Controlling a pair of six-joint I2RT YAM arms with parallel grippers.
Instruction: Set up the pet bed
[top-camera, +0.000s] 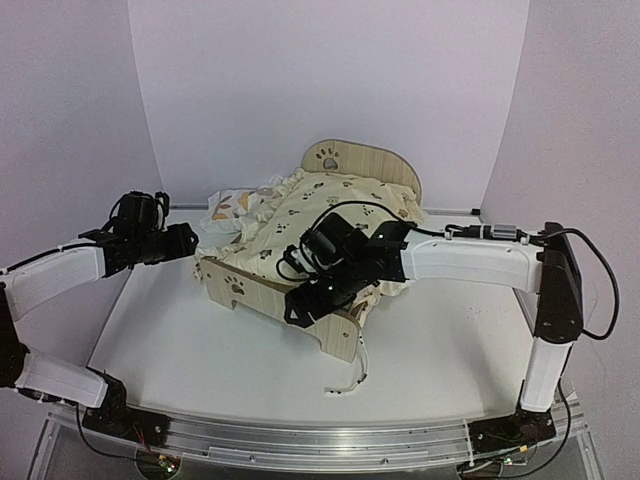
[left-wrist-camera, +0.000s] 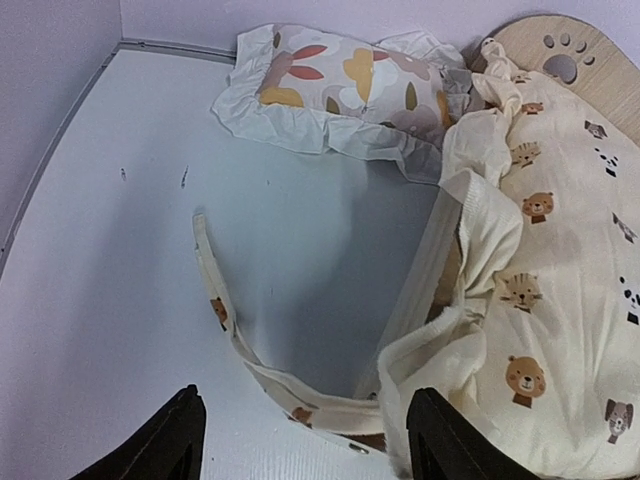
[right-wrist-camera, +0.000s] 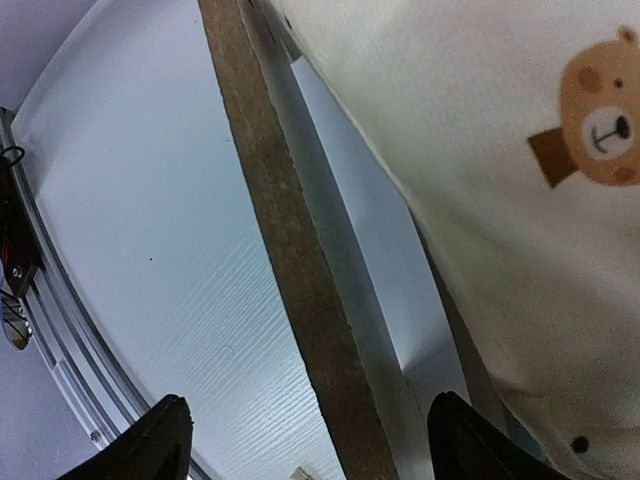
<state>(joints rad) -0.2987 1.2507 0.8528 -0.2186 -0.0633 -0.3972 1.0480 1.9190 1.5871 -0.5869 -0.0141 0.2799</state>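
While gaping empty, the right pincer (right-wrist-camera: 305, 440) straddles the near wooden edge of the pet bed (top-camera: 365, 160) at frame centre, seemingly without touching; the left pincer (left-wrist-camera: 300, 430), slightly less wide, hangs over open surface (left-wrist-camera: 100, 300) at left.

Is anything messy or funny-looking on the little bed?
Yes. The quilt lies bunched and crooked, spilling over the side of the bed. A matching strap trails on the table, and the pillow sits off the bed, beside it.
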